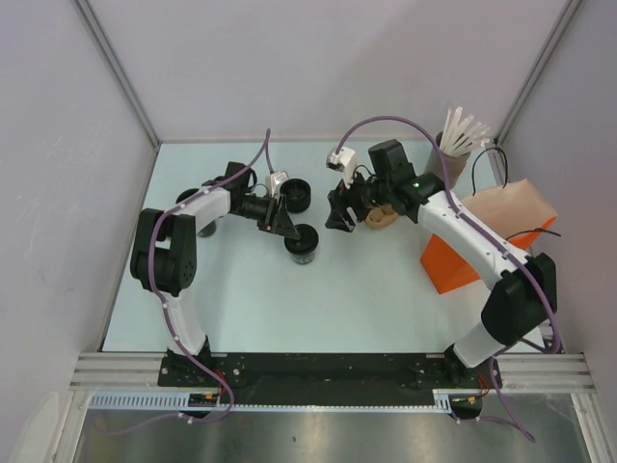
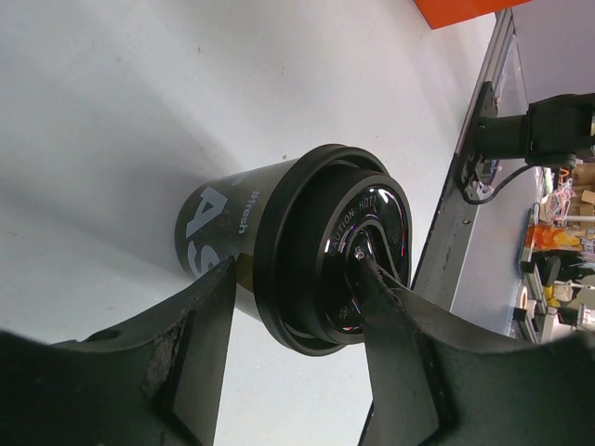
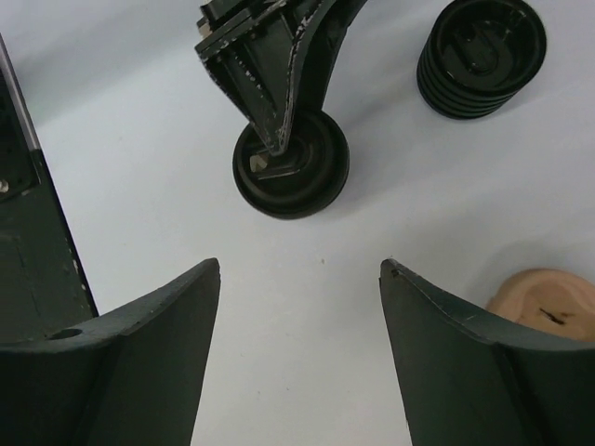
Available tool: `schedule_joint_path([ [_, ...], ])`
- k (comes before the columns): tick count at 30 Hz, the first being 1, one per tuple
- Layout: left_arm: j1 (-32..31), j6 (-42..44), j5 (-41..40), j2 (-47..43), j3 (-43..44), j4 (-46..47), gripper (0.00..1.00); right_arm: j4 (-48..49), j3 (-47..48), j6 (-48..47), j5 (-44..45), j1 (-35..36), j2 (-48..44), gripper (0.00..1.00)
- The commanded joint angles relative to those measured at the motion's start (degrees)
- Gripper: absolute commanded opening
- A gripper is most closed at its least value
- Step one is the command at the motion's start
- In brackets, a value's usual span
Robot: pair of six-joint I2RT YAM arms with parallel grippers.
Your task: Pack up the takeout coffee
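Note:
The takeout coffee [image 1: 303,244] is a small black cup with a round black lid [image 2: 325,214], standing on the table left of centre. My left gripper [image 1: 289,229] is open and straddles its top: one fingertip [image 2: 364,265] rests on the middle of the lid and the other finger [image 2: 209,316] is beside the cup wall. In the right wrist view the cup [image 3: 311,181] sits ahead with the left fingers [image 3: 265,116] on it. My right gripper [image 1: 335,220] is open and empty above bare table [image 3: 299,268], just right of the cup. The orange bag [image 1: 453,262] lies at the right.
A black ridged stack [image 1: 297,196] stands behind the cup, also in the right wrist view [image 3: 479,56]. A light brown piece [image 1: 379,218] lies under the right wrist. The inside of the open orange bag is brown. A grey tub of white sticks [image 1: 459,145] stands back right.

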Motion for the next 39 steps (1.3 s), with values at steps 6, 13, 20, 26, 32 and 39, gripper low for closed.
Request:
schedule_joint_path([
  [6, -0.8, 2.5, -3.7, -0.7, -2.5, 1.3, 0.57, 12.4, 0.2, 15.9, -5.0, -2.9, 12.0, 0.63],
  [13, -1.0, 2.3, -4.7, -1.3, -3.1, 2.2, 0.57, 14.4, 3.3, 21.4, -10.9, -4.8, 21.1, 0.53],
  [20, -1.3, 2.2, -5.7, -2.1, -3.6, 2.6, 0.57, 14.7, 6.2, 24.7, -16.1, -4.8, 25.5, 0.44],
  [26, -1.5, 2.0, -6.1, -2.4, -3.7, 2.7, 0.56, 15.2, 6.9, 26.2, -18.7, -5.0, 26.6, 0.42],
  [32, -1.5, 1.7, -6.6, -2.4, -3.8, 3.1, 0.56, 14.6, 7.1, 26.1, -18.4, -4.8, 27.7, 0.38],
  [39, -1.6, 1.5, -7.0, -2.6, -3.7, 3.1, 0.56, 13.1, 6.5, 25.0, -18.7, -3.6, 28.8, 0.36],
])
